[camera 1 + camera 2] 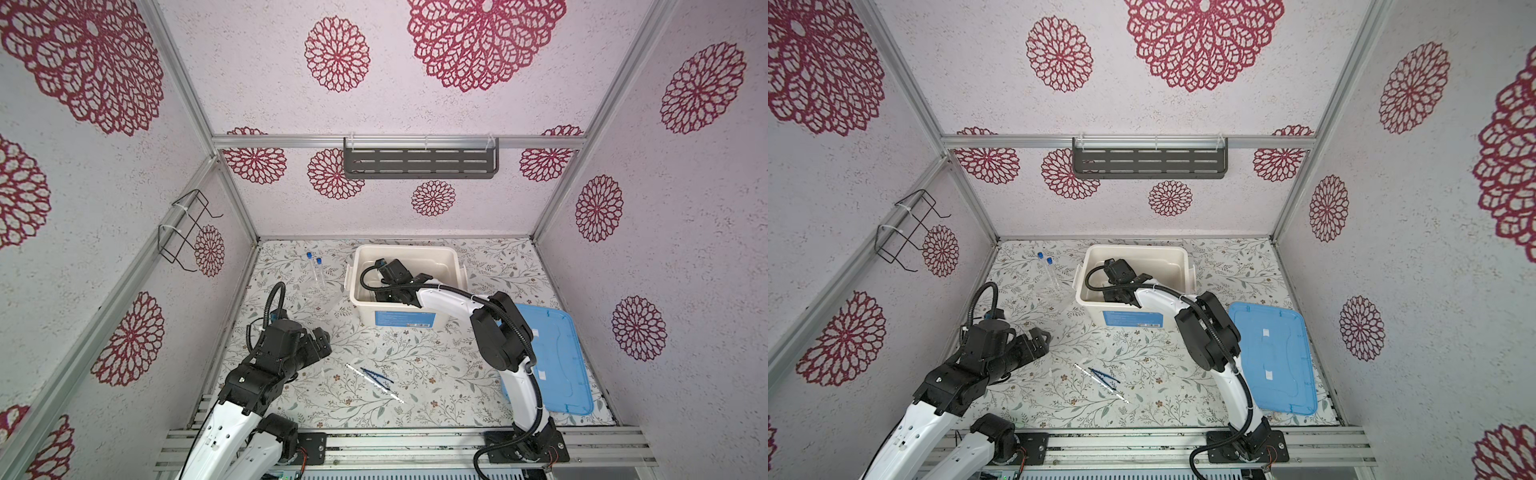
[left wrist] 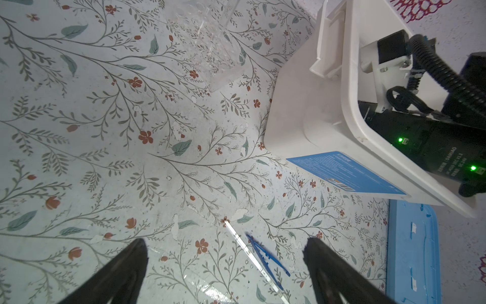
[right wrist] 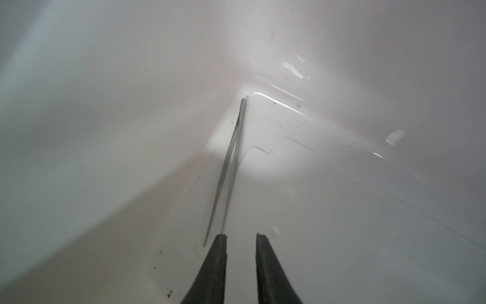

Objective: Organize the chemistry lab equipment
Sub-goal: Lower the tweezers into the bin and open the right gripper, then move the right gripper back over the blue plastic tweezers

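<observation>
1. Nearest, the left gripper (image 2: 226, 240) hovers over the table with its jaws spread wide and nothing between them.
2. Just ahead of it lie the thin white stick (image 2: 254, 260) and the blue tweezers (image 2: 267, 256), touching and crossed at a shallow angle. Both are probably very light. The stick looks stiff, smooth and apt to roll, and a pinch at mid-length would suit it. The tweezers look like springy plastic, best taken across both legs near the joined end.
3. Beneath them, the floral table cover (image 1: 415, 357) is flat, with small chipped patches. Flat-lying items leave little room under them for a fingertip.
4. To the right, the flat blue lid (image 1: 557, 357) rests on the table.
5. Farther back, the right gripper (image 3: 241, 237) reaches inside the white tub (image 1: 457, 257). Its jaws stand slightly apart and hold nothing. The dark metal tweezers (image 3: 227, 173) lie on the tub floor beside one fingertip, pointing into a corner. They are thin and likely rigid.
6. Left of the tub, two clear tubes with blue caps (image 1: 314, 268) appear to stand in the see-through tube holder (image 2: 210, 44). They seem fragile and slick, so a grip just below the cap is advisable.
7. Farthest, a dark slotted shelf (image 1: 419, 162) hangs on the back wall and a wire rack (image 1: 187, 232) on the side wall.
</observation>
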### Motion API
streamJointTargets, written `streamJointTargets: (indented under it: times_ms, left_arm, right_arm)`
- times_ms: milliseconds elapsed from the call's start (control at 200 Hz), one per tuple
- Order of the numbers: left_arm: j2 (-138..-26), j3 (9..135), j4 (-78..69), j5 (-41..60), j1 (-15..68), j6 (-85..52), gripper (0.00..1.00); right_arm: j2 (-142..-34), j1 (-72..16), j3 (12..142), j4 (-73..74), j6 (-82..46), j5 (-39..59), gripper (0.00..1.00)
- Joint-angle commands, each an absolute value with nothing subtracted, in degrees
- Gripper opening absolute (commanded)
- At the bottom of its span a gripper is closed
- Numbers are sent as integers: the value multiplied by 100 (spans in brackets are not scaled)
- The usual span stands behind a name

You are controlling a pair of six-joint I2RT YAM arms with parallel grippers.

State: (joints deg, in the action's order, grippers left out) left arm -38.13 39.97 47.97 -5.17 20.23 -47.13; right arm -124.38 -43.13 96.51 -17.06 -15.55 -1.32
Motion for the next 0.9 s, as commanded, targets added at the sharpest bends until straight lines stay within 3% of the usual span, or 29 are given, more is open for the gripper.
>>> streamJointTargets:
  times_ms: [0, 290, 485, 565, 746, 896]
  left_arm:
    - [-3712, 3907, 4675, -536, 1982, -4816, 97]
    - [-3769, 3784, 4654, -421, 1970, -5000, 97]
    - [-3793, 3763, 4658, -352, 1975, -5001, 97]
    - [-3788, 3722, 4655, -394, 1974, -5016, 97]
    - [-3845, 3604, 4530, -563, 1967, -5083, 97]
    - [-3939, 3642, 4506, -641, 1953, -5149, 97]
  right_arm:
    - [-11983, -4333, 9734, -1597, -1270, -252, 28]
    - [-10610, -4333, 9421, -1687, -627, -521, 32]
    - [-9399, -4417, 8836, -2203, -229, -484, 30]
    - [-8923, -4645, 8471, -2376, 304, -271, 25]
    - [-8384, -5500, 7492, -2566, 1305, 326, 26]
    - [-8114, -5910, 6329, -1876, 1280, 756, 35]
